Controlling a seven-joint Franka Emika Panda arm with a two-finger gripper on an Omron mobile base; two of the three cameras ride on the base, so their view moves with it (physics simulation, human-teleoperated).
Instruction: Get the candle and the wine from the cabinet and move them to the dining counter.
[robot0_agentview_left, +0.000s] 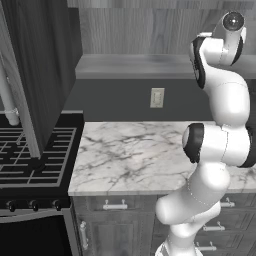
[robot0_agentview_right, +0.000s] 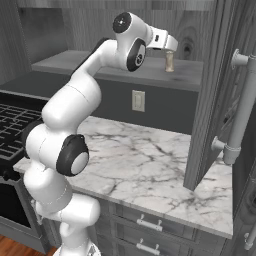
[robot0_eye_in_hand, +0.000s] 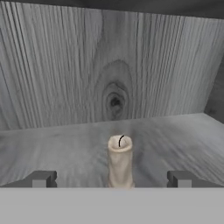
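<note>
The cabinet (robot0_agentview_right: 215, 95) dominated the scene, its dark wood-grain doors swung wide and its long pale handle (robot0_agentview_right: 242, 107) hanging out at the right of the right base view. Below it ran the marble worktop (robot0_agentview_left: 135, 155), bare of anything the task wants, with the black stove (robot0_agentview_left: 30, 160) beside it. The arm reached up onto the cabinet shelf (robot0_eye_in_hand: 65, 144), and there was the prize: the candle (robot0_eye_in_hand: 120, 162), standing upright on the shelf near the back wall, a short pale stub with a little dark curl of wick on top. In the right base view the candle (robot0_agentview_right: 170, 61) stood just past the hand. The gripper (robot0_eye_in_hand: 111, 179) had its fingers (robot0_eye_in_hand: 43, 178) spread as wide as they go, one tip either side of the candle, well clear of it and holding nothing.

As for handling, the candle looked light and stiff, waxy and probably a touch slick, and narrow enough to topple at a nudge. The sensible hold would be square across the middle of the body, below the wick, closing gently so it doesn't squirt out or tip. No wine bottle could be made out on the visible shelf.
</note>
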